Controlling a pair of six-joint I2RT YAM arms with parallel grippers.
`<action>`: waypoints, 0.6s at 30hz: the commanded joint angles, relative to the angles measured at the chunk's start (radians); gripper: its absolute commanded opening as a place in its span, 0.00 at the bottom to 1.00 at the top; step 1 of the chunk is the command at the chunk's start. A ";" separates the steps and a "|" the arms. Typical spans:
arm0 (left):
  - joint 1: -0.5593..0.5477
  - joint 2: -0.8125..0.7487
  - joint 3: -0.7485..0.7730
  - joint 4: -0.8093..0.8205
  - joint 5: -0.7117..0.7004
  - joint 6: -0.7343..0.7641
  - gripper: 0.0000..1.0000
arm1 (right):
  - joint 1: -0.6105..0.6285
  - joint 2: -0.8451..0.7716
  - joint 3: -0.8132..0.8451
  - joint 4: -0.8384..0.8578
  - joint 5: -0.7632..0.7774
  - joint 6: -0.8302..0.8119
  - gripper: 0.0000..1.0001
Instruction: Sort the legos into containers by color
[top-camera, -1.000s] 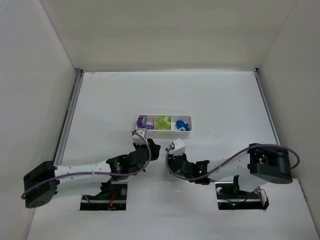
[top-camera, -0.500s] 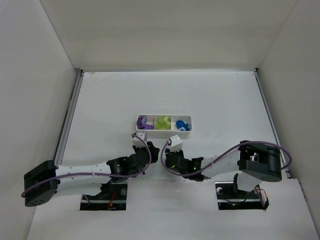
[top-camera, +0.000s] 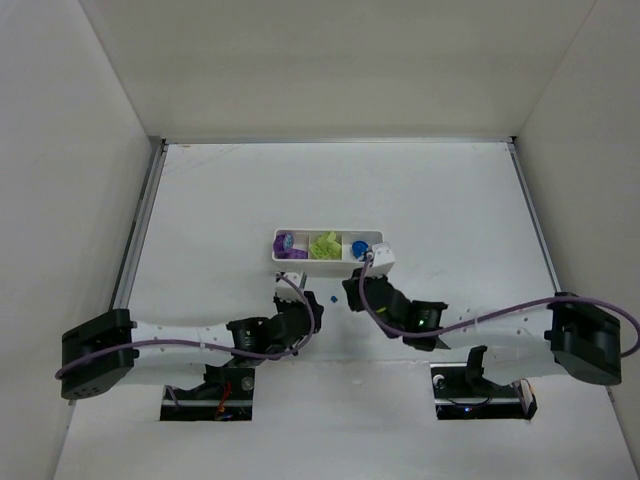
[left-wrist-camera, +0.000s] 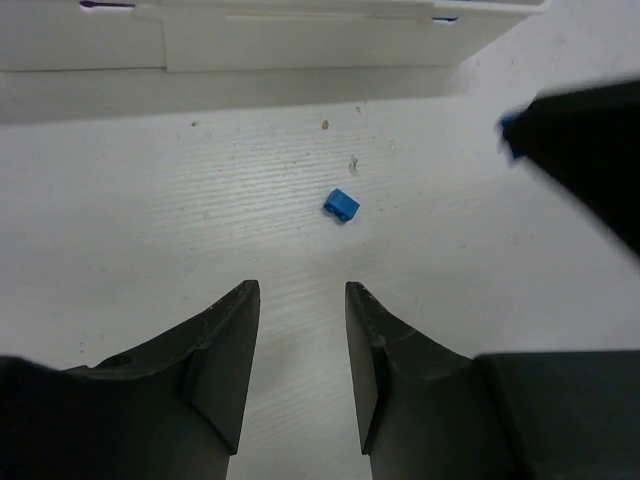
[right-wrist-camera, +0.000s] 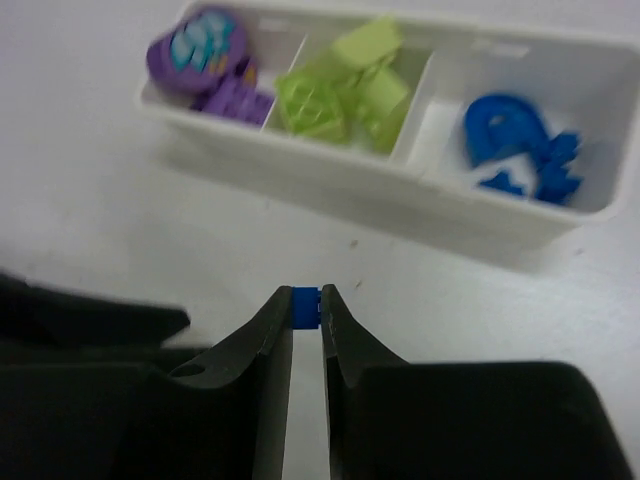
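1. Checking the right wrist feed first, I saw the right gripper (right-wrist-camera: 306, 296) pinched down tight on one tiny blue brick (right-wrist-camera: 306, 307), held right at its fingertips. It sat on the near side of the white tray (right-wrist-camera: 330, 185), not over it.
2. The tray itself was already sorted. Purple legos (right-wrist-camera: 215, 65) were in one end compartment, lime ones (right-wrist-camera: 345, 90) in the middle and blue ones (right-wrist-camera: 520, 145) in the other end.
3. On the left wrist feed, the left gripper (left-wrist-camera: 300, 300) had its fingers parted by a narrow gap, with nothing between them. It was also on the tray's (left-wrist-camera: 300, 45) near side, pointing toward that wall.
4. A loose blue brick (left-wrist-camera: 341, 205) lay on the table (left-wrist-camera: 150, 220) between those fingertips and the tray's near wall, clear of both.
5. From the top camera, the right gripper (top-camera: 355, 288) sat close to the tray's (top-camera: 300, 257) blue end. The left gripper (top-camera: 305, 308) was a bit farther back from the tray. The loose brick (top-camera: 333, 297) lay between the two grippers.
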 joint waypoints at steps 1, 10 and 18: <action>-0.018 0.057 0.070 0.025 -0.053 -0.041 0.37 | -0.117 -0.046 0.023 0.015 -0.013 -0.084 0.20; -0.034 0.216 0.153 0.065 -0.087 -0.047 0.38 | -0.389 0.089 0.127 0.036 -0.165 -0.173 0.24; -0.061 0.324 0.201 0.065 -0.183 -0.061 0.38 | -0.378 0.042 0.078 0.105 -0.151 -0.173 0.58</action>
